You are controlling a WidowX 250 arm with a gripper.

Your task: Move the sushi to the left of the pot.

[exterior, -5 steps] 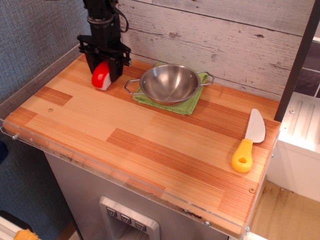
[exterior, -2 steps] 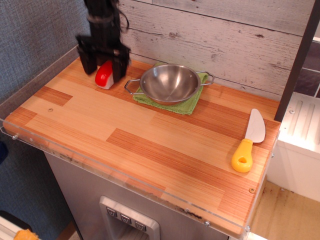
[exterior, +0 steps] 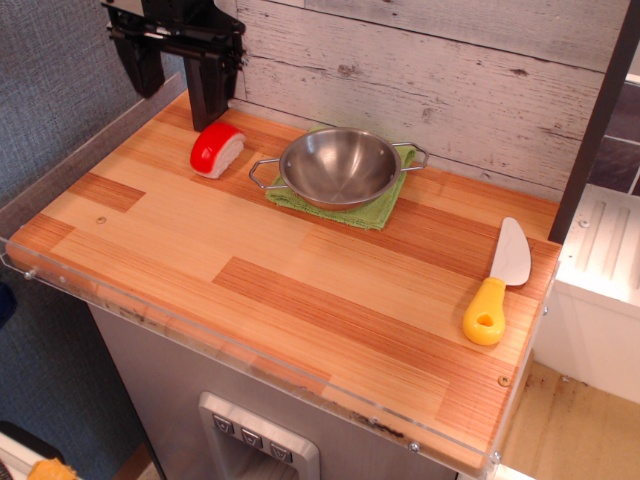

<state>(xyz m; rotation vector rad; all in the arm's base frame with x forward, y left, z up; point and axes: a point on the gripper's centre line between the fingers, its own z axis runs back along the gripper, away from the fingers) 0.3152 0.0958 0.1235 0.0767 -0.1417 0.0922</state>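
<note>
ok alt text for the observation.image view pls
A red sushi lies on a wooden counter left of a steel pot on a green cloth; an open pincer hangs above the sushi, and a knife lies far right.

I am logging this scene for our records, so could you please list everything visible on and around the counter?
sushi: one, red top on white base, lying on the counter left of the pot
pot: one, shiny steel, on the green cloth near the back wall
green cloth: one, green, under the pot
toy knife: one, yellow handle and pale blade, right edge of the counter
counter: one, striped wood, clear rim
pincer: one, black, open, raised above and behind the sushi
</note>
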